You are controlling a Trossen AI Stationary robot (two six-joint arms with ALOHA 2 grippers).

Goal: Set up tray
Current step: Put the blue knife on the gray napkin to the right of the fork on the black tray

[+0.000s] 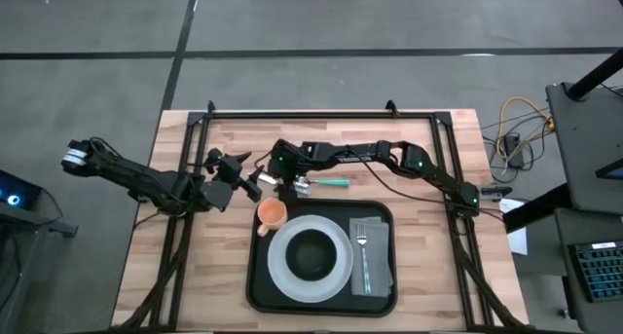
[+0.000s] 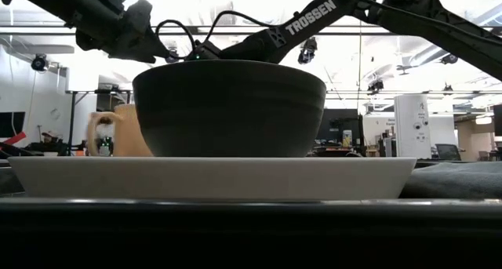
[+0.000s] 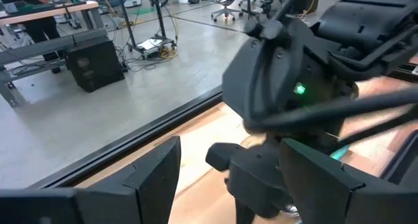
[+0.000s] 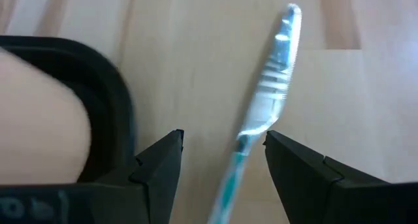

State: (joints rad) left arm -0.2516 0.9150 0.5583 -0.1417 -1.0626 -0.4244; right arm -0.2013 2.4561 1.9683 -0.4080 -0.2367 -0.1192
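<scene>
A pale wooden table (image 1: pixel 321 139) stands on a grey concrete floor, with a workshop room behind it. On the near half of the table lies the tray (image 1: pixel 263 285), black, wide and low-rimmed. It looks stiff and fairly light, though loaded; a grip on its rim would probably suit best, as the smooth flat floor offers no hold.

On the tray sits a white plate (image 1: pixel 282 271) carrying a dark bowl (image 1: pixel 311 254). Right of the plate, a grey napkin (image 1: pixel 378 261) bears a fork (image 1: pixel 362 251). An orange cup (image 1: pixel 272 214) stands at the tray's far left corner.

Just beyond the tray's far edge lies a knife (image 1: pixel 326 182) with a teal handle, thin, stiff and likely slippery. The right gripper (image 4: pixel 223 152) hovers over it, its fingers spread either side of the blade's base. The left gripper (image 1: pixel 255 181) waits beside the cup, fingers also apart, holding nothing.
</scene>
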